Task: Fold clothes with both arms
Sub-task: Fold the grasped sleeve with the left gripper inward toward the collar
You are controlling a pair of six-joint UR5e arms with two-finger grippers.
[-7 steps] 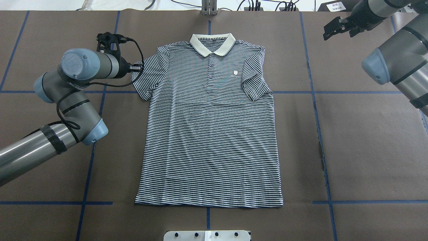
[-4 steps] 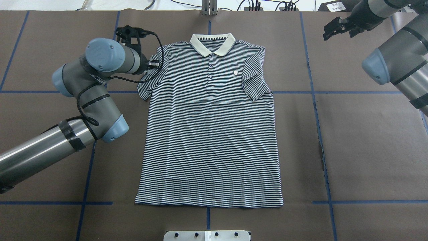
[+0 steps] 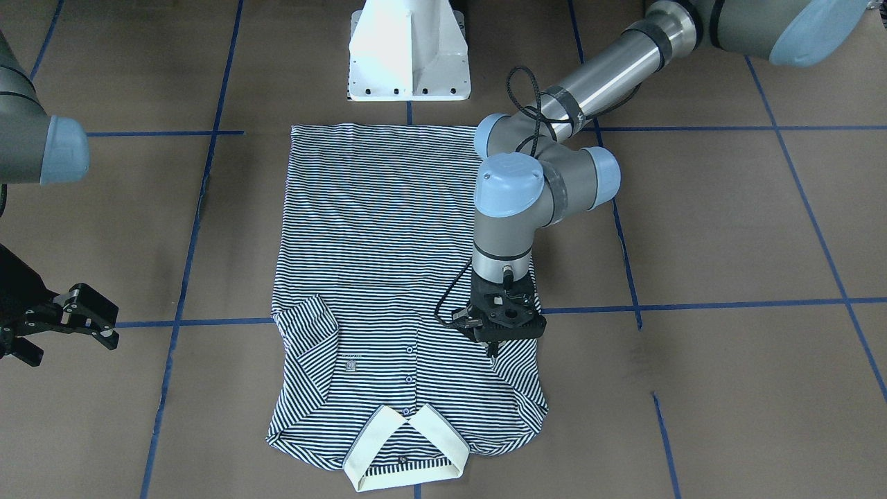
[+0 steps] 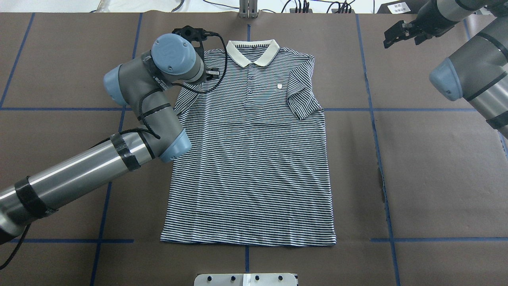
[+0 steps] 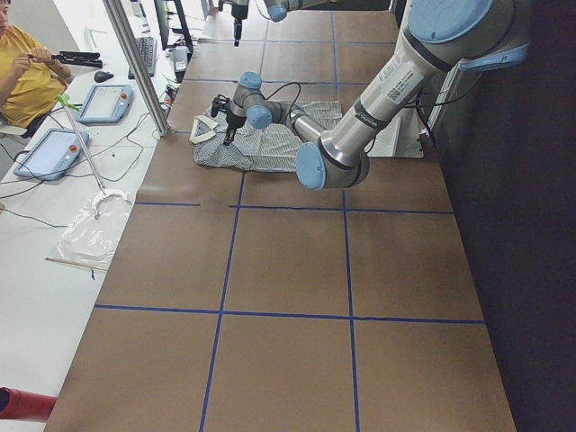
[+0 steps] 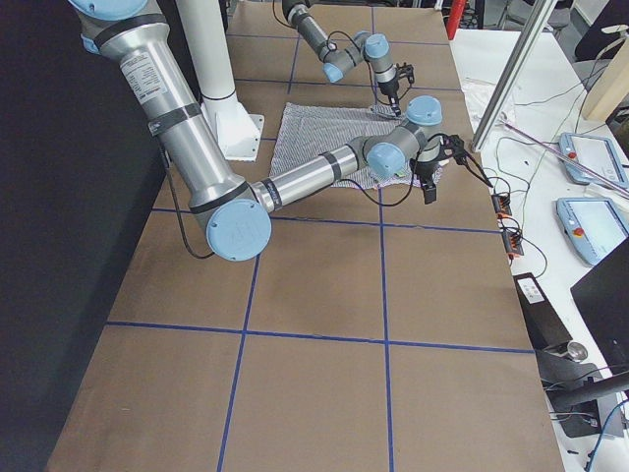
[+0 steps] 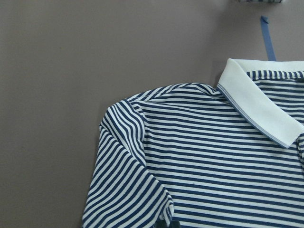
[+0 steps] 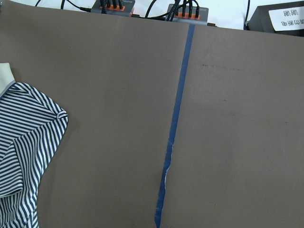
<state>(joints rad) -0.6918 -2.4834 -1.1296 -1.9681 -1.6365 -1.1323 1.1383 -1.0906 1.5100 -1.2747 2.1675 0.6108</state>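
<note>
The striped polo shirt (image 4: 254, 159) lies flat, face up, with its collar (image 4: 252, 51) at the far edge. It also shows in the front view (image 3: 388, 229). The sleeve on my right side (image 4: 301, 99) is folded in over the chest. My left gripper (image 3: 493, 348) points down, shut on the hem of the other sleeve (image 7: 137, 180), and holds it over the shoulder area beside the collar. My right gripper (image 4: 393, 33) is open and empty, above bare table far right of the collar, and also shows in the front view (image 3: 86, 319).
The white pedestal base (image 3: 409, 55) stands at the near edge behind the hem. Cables and plugs (image 4: 301, 7) lie along the far edge. An operator (image 5: 27, 72) sits beyond the table with tablets. Brown table (image 4: 436, 167) with blue tape lines surrounds the shirt.
My left arm has swung right with the sleeve in its grip, carrying it from out at the side in over the shirt's shoulder. The right arm has not moved.
</note>
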